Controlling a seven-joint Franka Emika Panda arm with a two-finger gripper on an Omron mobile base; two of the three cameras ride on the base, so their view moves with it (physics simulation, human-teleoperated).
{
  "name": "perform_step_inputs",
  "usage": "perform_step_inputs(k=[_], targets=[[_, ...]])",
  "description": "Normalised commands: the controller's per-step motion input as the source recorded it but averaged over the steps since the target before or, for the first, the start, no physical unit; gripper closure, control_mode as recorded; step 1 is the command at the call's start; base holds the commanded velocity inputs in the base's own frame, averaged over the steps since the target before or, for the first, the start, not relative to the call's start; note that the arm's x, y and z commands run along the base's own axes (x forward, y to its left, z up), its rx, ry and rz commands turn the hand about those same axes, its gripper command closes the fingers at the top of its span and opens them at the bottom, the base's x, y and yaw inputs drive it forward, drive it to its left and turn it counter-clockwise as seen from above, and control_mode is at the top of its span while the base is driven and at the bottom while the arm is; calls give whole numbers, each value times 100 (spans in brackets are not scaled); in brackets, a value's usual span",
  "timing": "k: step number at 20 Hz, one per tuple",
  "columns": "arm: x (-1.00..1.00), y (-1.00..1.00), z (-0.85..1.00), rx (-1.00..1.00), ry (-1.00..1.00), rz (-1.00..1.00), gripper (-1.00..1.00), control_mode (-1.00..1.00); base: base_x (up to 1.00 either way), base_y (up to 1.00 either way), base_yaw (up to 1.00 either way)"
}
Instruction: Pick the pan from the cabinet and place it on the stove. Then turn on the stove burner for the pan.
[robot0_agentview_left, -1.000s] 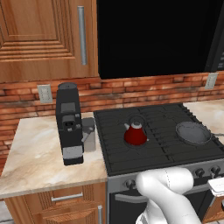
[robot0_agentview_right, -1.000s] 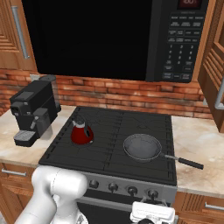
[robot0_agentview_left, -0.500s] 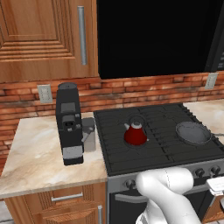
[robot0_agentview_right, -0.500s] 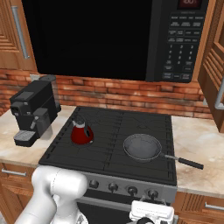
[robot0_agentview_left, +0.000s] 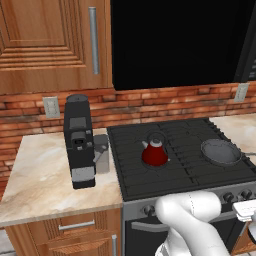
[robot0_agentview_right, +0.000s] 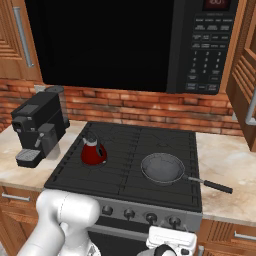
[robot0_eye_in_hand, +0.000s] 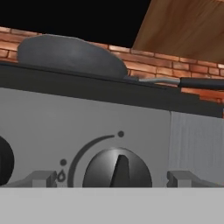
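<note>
Pan is on the stove, now for the knob

Pan (robot0_agentview_right: 162, 168) sits flat on the black grates of the stove (robot0_agentview_right: 125, 150), on the front burner at about four o'clock from the middle of the stove top. Its long thin handle (robot0_agentview_right: 207, 183) points out toward the bench (robot0_agentview_right: 227, 162) at three o'clock. In the left base view the pan (robot0_agentview_left: 220, 151) is at three o'clock from the red kettle (robot0_agentview_left: 154, 153), well apart from it. So the first part of the job looks done: the pan is out of the cabinet (robot0_agentview_left: 50, 45) and nothing is holding it.

The step now is turning on the burner under the pan. The hand (robot0_agentview_right: 167, 244) is low down in front of the stove, at about six o'clock from the pan. Its two fingers are spread wide and they hold nothing. In the hand view one finger tip (robot0_eye_in_hand: 41, 178) is at nine o'clock of a round knob (robot0_eye_in_hand: 117, 170) and the other is at three o'clock, with the knob in the gap between them. The fingers do not seem to touch the knob yet. The pan (robot0_eye_in_hand: 70, 54) shows at twelve o'clock above it, on the edge of the stove.

I think the next move is to push the hand a little closer, squeeze the fingers onto the knob and twist it. The hand must stay lined up with the middle of the knob, or the fingers could slip off. I cannot be sure this knob is the one for the pan's burner, but it sits right under the pan
</note>
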Motion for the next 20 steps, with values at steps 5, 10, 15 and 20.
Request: perform_step_inputs(k=[5, 10, 15, 20], targets=[[11, 0, 0, 0, 0, 0, -100, -100, 0, 0, 0], [0, 0, 0, 0, 0, 0, -100, -100, 0, 0, 0], [2, 0, 0, 0, 0, 0, 100, -100, 0, 0, 0], [4, 0, 0, 0, 0, 0, 100, -100, 0, 0, 0]])
